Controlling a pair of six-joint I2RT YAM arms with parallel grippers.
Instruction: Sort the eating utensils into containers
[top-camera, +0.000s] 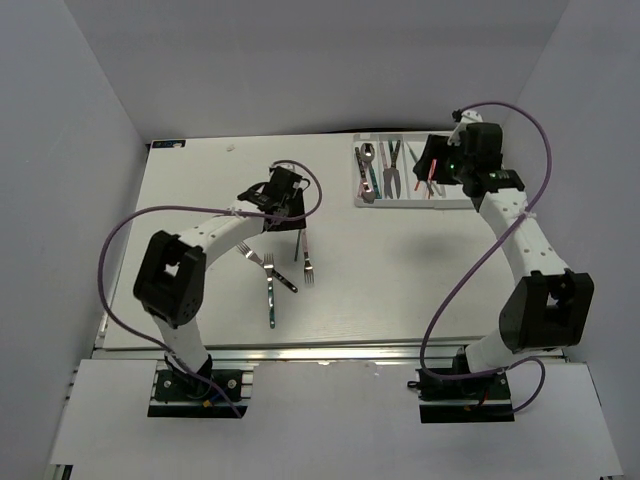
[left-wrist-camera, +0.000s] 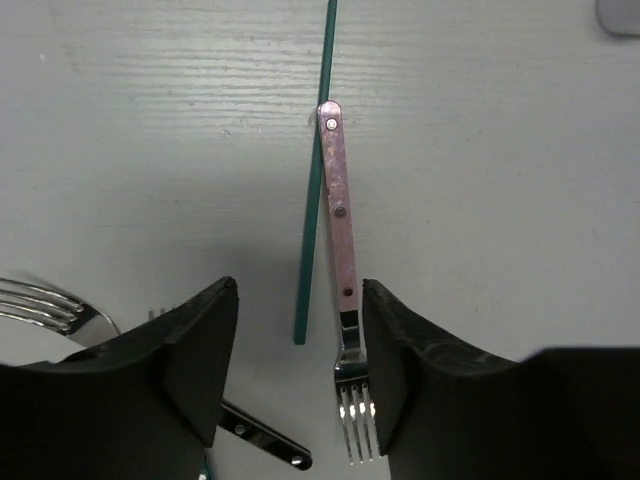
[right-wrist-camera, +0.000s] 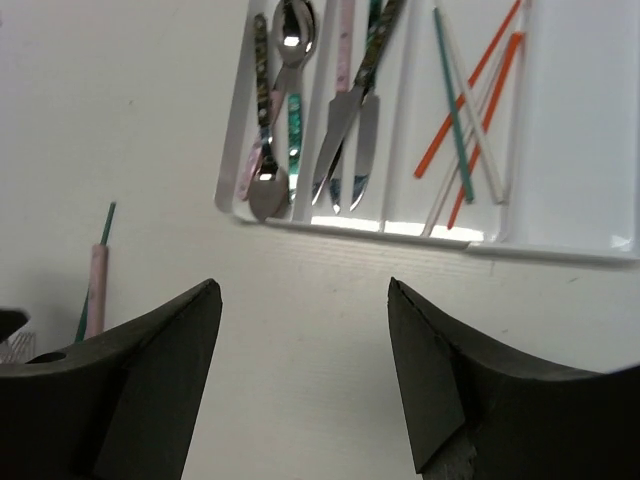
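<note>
White table (top-camera: 420, 280) with white tray (top-camera: 410, 204) far right, loose forks (top-camera: 271, 295) and teal chopstick (left-wrist-camera: 312, 200) mid-left.

You get the whole pale grey worktop (top-camera: 400, 290) from the top camera, high behind its near edge, facing down. Your left wrist camera looks straight down, very near, past its black end effector (left-wrist-camera: 298, 330) at a pink-handled metal fork (left-wrist-camera: 338, 215). Your right wrist camera angles forward toward the white rectangular plastic tray (right-wrist-camera: 560, 150). The 2 wrist views share that fork.
</note>
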